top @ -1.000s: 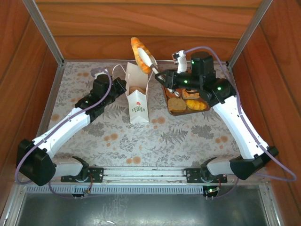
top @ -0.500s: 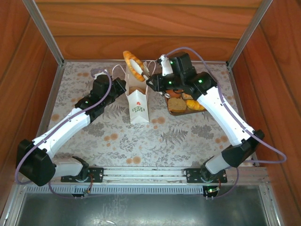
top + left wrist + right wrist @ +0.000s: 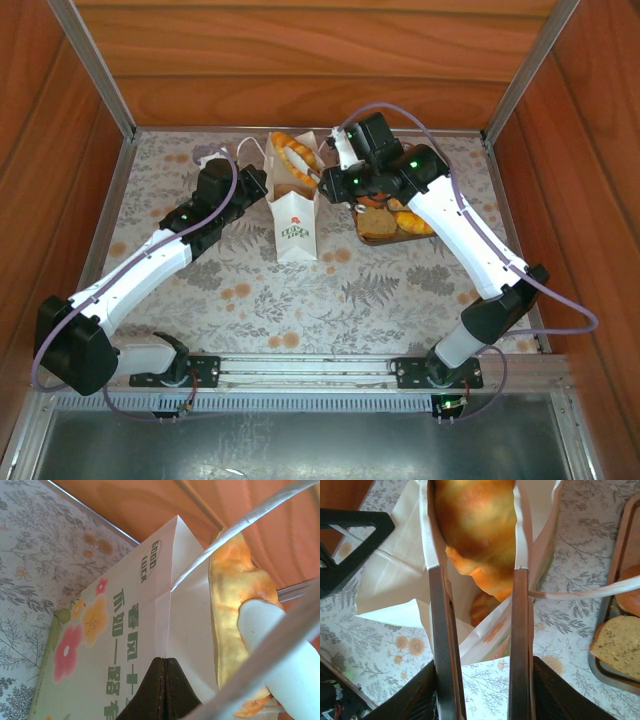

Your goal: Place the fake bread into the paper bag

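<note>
The right gripper clamps a croissant between its fingers, right over the open mouth of the paper bag. Below its fingertips one pastry already lies inside. Opposite, the left gripper is pinched shut on the bag's wall. Off to the side, the tray holds a slice and a bun. By my judgement, several pieces remain.

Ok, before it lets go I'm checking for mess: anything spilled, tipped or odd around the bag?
Nothing spilled. The paper bag stands upright, its mouth pulled lopsided by the left gripper pinching its rim; the right gripper holds a croissant at the opening.
</note>
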